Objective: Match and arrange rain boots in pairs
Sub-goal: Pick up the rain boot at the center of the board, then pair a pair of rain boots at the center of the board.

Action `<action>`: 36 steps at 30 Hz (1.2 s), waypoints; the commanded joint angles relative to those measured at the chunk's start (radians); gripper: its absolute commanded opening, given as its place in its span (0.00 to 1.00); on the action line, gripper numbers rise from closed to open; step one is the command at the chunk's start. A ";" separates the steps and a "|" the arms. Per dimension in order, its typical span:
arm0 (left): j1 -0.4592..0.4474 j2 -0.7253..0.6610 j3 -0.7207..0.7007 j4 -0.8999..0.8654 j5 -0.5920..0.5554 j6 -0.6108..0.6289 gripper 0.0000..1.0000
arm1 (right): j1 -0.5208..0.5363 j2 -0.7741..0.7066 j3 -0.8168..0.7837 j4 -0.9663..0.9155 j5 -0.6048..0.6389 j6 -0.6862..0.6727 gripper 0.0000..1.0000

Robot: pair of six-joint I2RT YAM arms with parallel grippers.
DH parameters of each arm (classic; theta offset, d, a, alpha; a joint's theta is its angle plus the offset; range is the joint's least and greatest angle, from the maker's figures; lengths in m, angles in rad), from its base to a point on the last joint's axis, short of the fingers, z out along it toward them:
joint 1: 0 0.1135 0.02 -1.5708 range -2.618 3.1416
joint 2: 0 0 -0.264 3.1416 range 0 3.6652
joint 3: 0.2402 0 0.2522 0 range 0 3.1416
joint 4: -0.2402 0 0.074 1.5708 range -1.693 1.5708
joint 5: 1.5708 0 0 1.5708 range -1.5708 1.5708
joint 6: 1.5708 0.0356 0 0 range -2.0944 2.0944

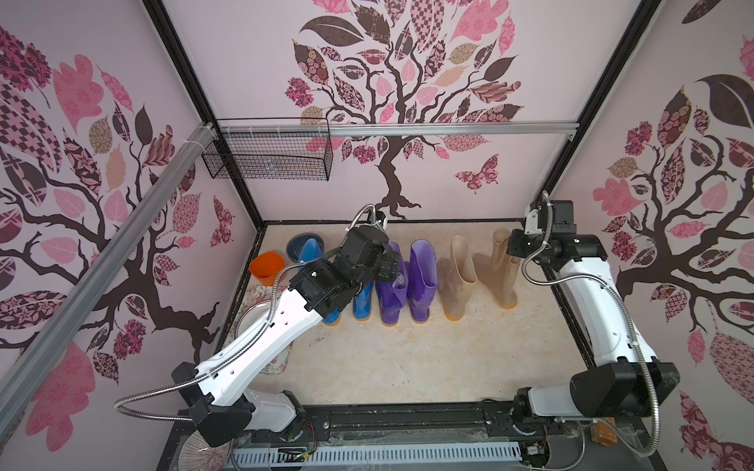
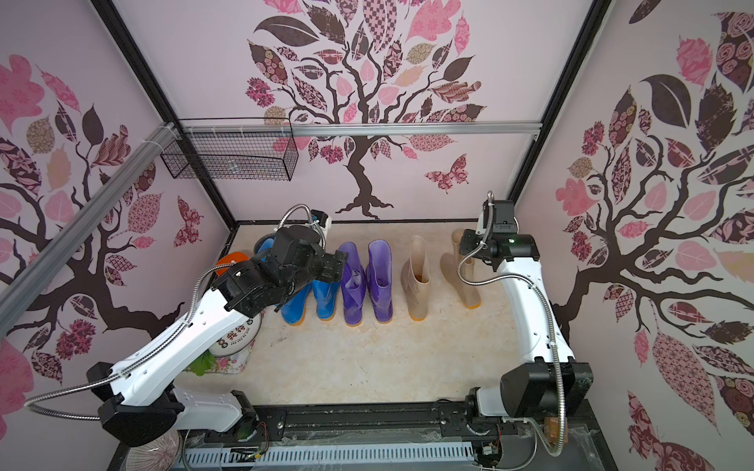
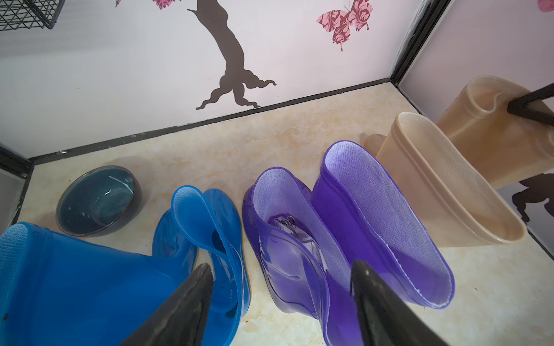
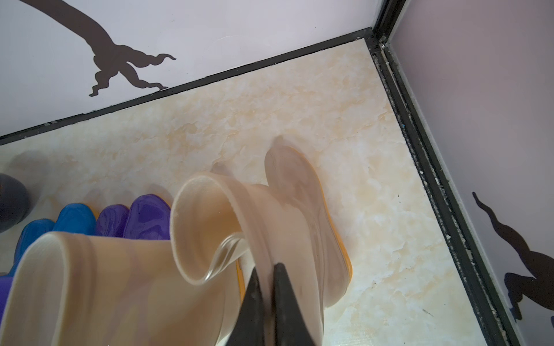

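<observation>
Six rain boots stand in a row near the back wall in both top views: two blue [image 1: 363, 304] [image 2: 293, 306], two purple [image 1: 391, 293] [image 1: 424, 281], two beige [image 1: 459, 277] [image 1: 500, 273]. My left gripper [image 3: 281, 263] hovers open over the gap between the inner blue boot [image 3: 209, 215] and the nearer purple boot [image 3: 287, 245], holding nothing. My right gripper [image 4: 266, 266] is shut on the shaft rim of the rightmost beige boot [image 4: 287, 203], whose rim is folded inward. The other beige boot [image 4: 105, 284] stands close beside it.
An orange cup [image 1: 267, 267] and a grey-blue bowl [image 3: 96, 200] sit left of the blue boots. A plate on a floral tray [image 2: 240, 338] lies under the left arm. A wire basket [image 1: 269, 157] hangs on the back-left rail. Walls enclose three sides.
</observation>
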 commanded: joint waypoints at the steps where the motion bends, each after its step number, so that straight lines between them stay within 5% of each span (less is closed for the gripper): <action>1: 0.004 -0.026 -0.020 0.022 0.015 -0.018 0.75 | 0.022 -0.078 0.030 0.022 -0.002 0.003 0.00; 36: 0.005 -0.045 -0.040 0.017 0.031 -0.057 0.75 | 0.092 -0.165 -0.151 0.165 -0.259 0.265 0.00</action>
